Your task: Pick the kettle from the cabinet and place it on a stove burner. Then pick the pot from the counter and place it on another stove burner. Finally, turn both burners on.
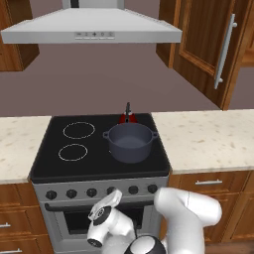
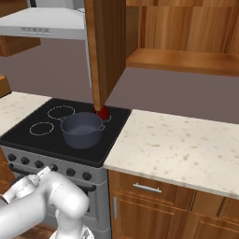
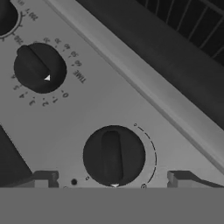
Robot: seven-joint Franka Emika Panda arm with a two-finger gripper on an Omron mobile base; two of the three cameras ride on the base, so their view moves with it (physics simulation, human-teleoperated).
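Claw (image 3: pixel 113 178) spread wide round a knob (image 3: pixel 113 155); base cams: pot (image 1: pixel 130 142) on cooktop (image 1: pixel 54 166), kettle (image 1: pixel 128 117) behind pot.

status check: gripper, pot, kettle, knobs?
Gripper open, fingers straddling a black stove knob, not touching. Pot on cooktop, red kettle behind it. Nothing in the way.

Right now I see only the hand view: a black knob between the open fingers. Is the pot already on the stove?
Observer: Yes, the pot sits on the right side of the stove.
Operator: What stands behind it?
Observer: The red kettle, mostly hidden by the pot.
Operator: Is anything open up on the wall?
Observer: Yes, the cabinet door stands open, to the right of the hood.
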